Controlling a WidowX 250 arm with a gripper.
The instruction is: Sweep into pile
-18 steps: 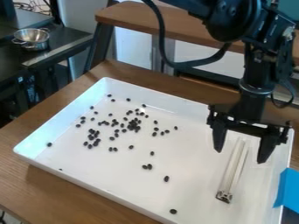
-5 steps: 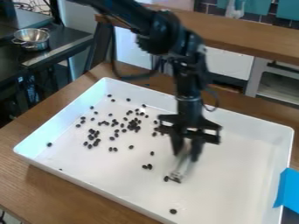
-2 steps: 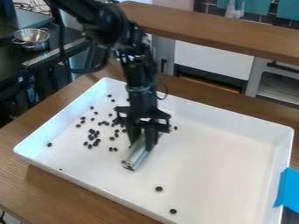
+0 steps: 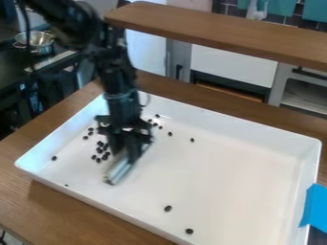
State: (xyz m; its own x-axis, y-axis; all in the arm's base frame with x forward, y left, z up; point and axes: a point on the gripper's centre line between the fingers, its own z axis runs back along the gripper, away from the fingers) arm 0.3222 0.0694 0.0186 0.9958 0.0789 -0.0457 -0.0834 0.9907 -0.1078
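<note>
We pinch a straight silvery bar [image 4: 119, 170] in our black gripper [image 4: 127, 152] beside black oval beans [image 4: 100, 143], left in a white rectangular tray [image 4: 243, 167].

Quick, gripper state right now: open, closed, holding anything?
Gripper: closed, holding the pale bar between its jaws, over the left part of the white tray.

Place: looked like robotics lab with kitchen mock-up | robot arm [image 4: 115, 72] hung over wooden bench [image 4: 38, 208] | metal pot [image 4: 39, 43] sat upper left | dark tiles [image 4: 232, 9] lined top right
</note>
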